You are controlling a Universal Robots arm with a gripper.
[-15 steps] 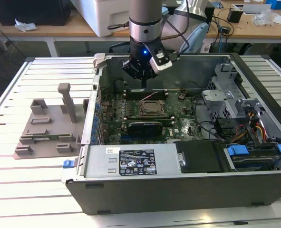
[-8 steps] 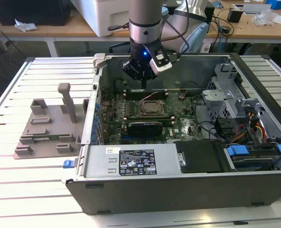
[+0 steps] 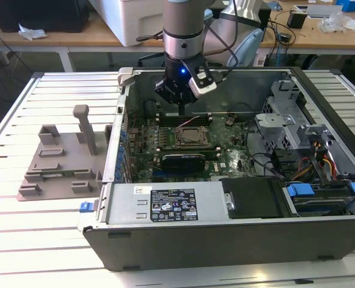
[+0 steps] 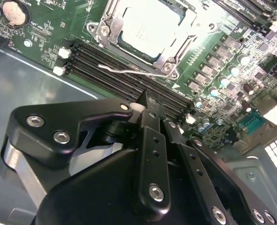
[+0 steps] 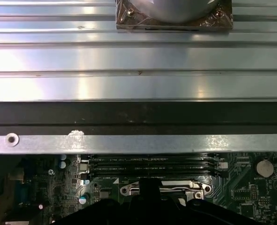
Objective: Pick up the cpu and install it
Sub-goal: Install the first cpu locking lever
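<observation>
The cpu (image 4: 147, 24) is a silver-grey square lying flat in the motherboard socket (image 3: 192, 137), with the metal load frame (image 4: 168, 61) around it. A thin wire lever (image 4: 129, 71) sticks up from the socket's edge. My gripper (image 3: 182, 110) hangs inside the open computer case, just behind the socket and over the black memory slots (image 4: 124, 77). In the second wrist view my gripper (image 4: 150, 99) has its black fingers pressed together with nothing between them, a short way above the board. The first wrist view has the socket frame (image 5: 164, 188) just past my gripper (image 5: 150, 185).
The case wall (image 5: 138, 143) runs close behind the gripper. A power supply (image 3: 177, 204) fills the case's near side, and a drive cage (image 3: 285, 120) with cables stands at the exterior view's right. A grey fixture (image 3: 60, 162) rests on the slatted table at the exterior view's left.
</observation>
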